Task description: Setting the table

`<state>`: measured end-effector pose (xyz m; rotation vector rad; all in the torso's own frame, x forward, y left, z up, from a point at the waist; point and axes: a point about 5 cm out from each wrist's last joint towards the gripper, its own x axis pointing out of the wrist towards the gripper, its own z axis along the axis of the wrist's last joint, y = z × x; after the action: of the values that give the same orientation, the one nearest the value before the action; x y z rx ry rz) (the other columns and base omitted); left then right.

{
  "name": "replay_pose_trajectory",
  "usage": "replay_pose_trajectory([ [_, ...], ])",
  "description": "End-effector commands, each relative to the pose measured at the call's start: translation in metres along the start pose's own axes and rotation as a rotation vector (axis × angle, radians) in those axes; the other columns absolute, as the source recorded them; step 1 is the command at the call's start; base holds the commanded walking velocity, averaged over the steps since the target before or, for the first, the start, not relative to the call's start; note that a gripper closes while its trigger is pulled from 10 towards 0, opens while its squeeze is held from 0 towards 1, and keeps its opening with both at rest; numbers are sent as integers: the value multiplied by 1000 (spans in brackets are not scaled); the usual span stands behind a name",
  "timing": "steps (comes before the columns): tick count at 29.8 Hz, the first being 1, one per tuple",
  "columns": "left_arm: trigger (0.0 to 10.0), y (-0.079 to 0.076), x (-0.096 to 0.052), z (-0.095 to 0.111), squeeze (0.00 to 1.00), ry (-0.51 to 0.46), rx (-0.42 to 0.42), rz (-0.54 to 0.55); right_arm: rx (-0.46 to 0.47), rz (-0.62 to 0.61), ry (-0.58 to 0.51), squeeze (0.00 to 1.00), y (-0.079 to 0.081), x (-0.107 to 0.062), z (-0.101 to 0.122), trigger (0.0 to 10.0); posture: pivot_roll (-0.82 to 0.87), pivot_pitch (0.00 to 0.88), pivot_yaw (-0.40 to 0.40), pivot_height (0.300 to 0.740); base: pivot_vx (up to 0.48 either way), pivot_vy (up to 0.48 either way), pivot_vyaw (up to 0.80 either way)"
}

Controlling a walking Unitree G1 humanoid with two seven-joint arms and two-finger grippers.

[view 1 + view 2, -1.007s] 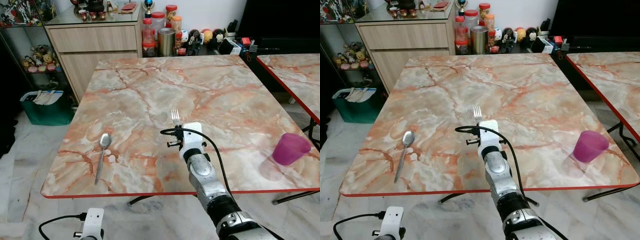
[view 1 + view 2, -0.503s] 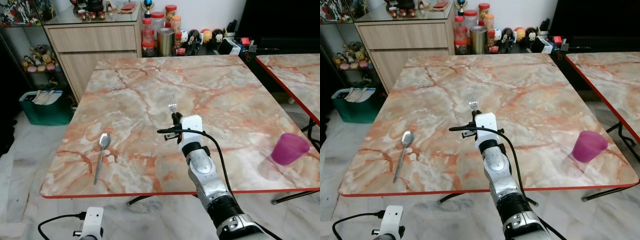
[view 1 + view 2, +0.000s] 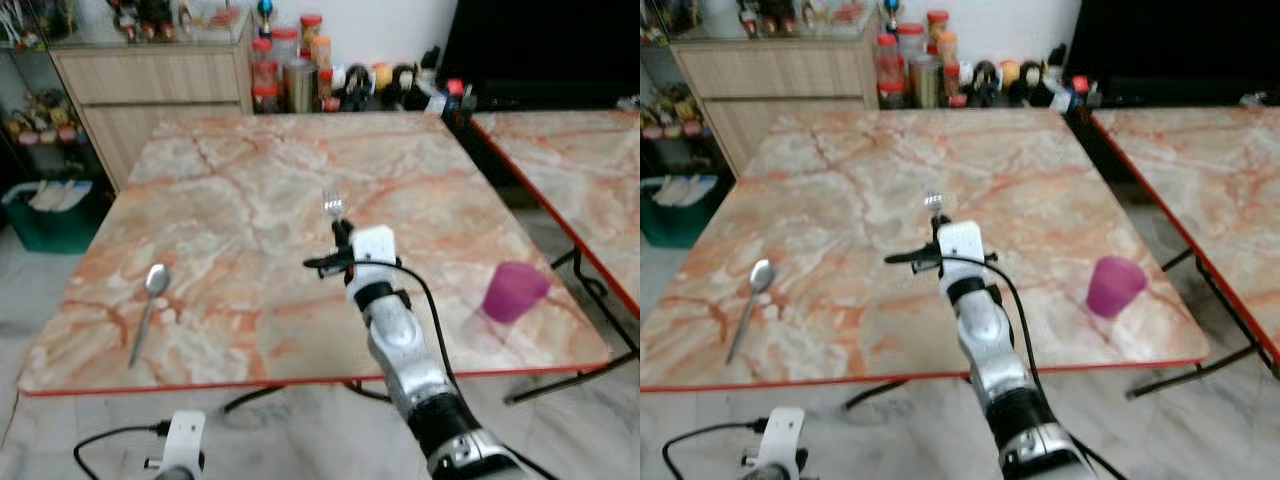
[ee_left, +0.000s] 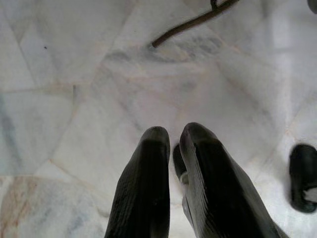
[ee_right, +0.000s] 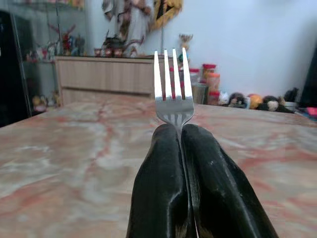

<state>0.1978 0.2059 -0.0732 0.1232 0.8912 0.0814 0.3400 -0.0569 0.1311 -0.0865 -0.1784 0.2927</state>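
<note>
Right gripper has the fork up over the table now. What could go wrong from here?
1. The right gripper pinches the fork just below the tines, so it might pivot or slip as it is lowered.
2. The cup stands near the table's right edge; a rightward swing of the arm could knock it off.
3. The spoon lies near the front left edge, so placing the fork beside it risks nudging it off.

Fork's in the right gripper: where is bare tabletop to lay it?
Bare marble lies between the spoon and the cup, under the right gripper holding the fork. The table's far half is bare too. Jars crowd beyond its far edge.
</note>
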Motion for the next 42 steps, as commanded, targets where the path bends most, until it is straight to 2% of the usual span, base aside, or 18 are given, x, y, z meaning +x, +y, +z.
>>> replay_pose_trajectory([
  [1,10000,-4,0,-2,0,6,-12,-9,-12,-13,-17,0,-6,1,4,10000,-40,0,6,740,0,-390,0],
  [15,10000,-7,0,-1,0,3,-8,-18,-38,3,-94,0,-5,5,22,10000,-47,0,7,740,0,-364,0],
  [28,10000,-9,0,-2,0,4,0,-27,-44,4,-120,0,-4,4,28,10000,-51,0,11,740,0,-351,0],
  [35,10000,-9,0,-1,0,3,-5,-26,-45,-7,-106,0,-6,2,25,10000,-46,0,6,740,0,-342,0],
  [40,10000,-9,0,-2,0,5,-9,-23,-29,-38,-64,0,-15,1,16,10000,-49,0,11,740,0,-341,0],
  [42,10000,-9,0,-3,0,7,-9,-22,0,-74,-8,0,-24,-1,6,10000,-52,0,13,740,0,-339,0],
])
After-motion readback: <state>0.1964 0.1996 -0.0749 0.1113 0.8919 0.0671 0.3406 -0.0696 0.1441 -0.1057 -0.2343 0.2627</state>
